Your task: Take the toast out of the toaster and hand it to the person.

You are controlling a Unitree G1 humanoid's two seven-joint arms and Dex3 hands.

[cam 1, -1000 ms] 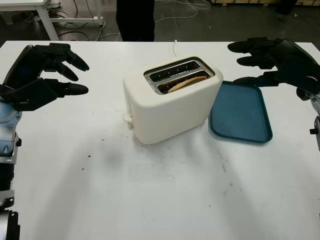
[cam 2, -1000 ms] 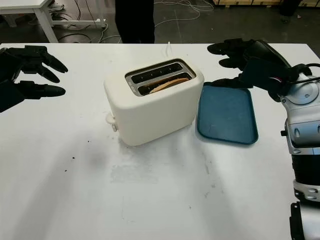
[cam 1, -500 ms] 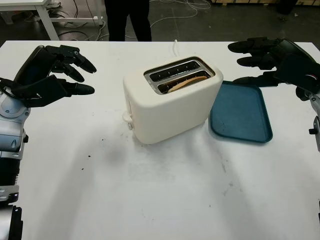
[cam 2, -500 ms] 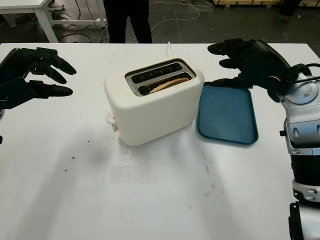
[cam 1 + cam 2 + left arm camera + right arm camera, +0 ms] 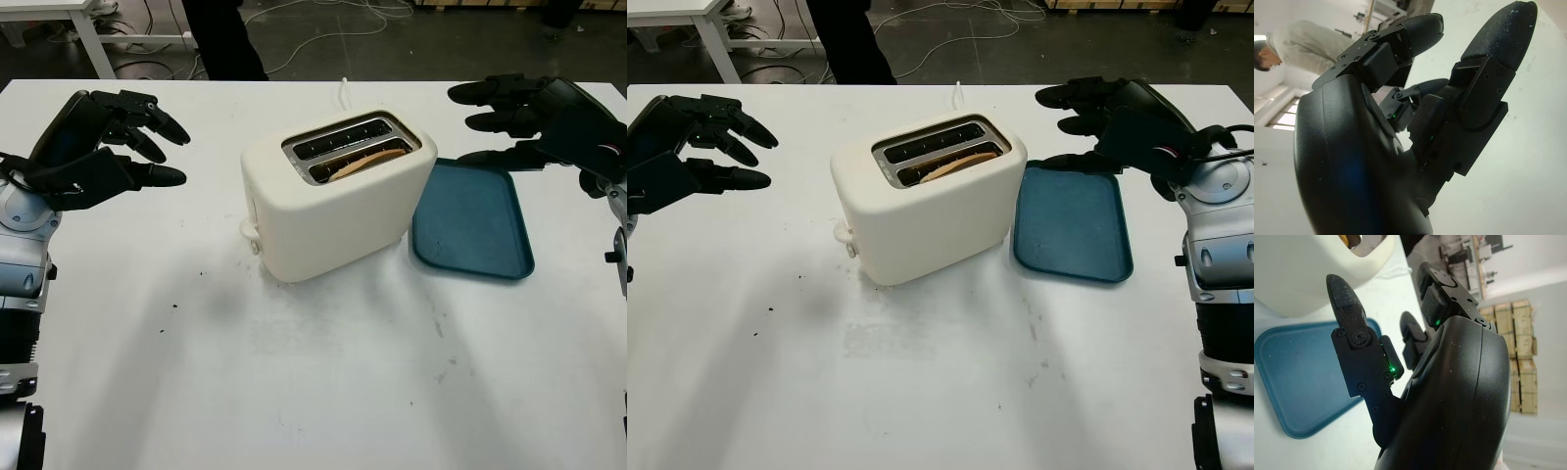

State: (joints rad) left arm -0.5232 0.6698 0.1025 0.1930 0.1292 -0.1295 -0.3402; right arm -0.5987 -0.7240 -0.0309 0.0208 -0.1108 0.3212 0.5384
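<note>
Head stereo pair: two eyes set a little apart, looking forward and down across the white table [image 5: 294,392]; both take in the toaster [image 5: 333,201] at centre, the blue tray [image 5: 475,220] beside it, the floor beyond the far edge, and both arms at the sides. Left wrist camera: hard against the left hand [image 5: 1400,127], facing along its fingers over the table toward a person [image 5: 1298,46]. Right wrist camera: equally close to the right hand [image 5: 1444,396], facing the tray and toaster, both shared with the head views.
</note>
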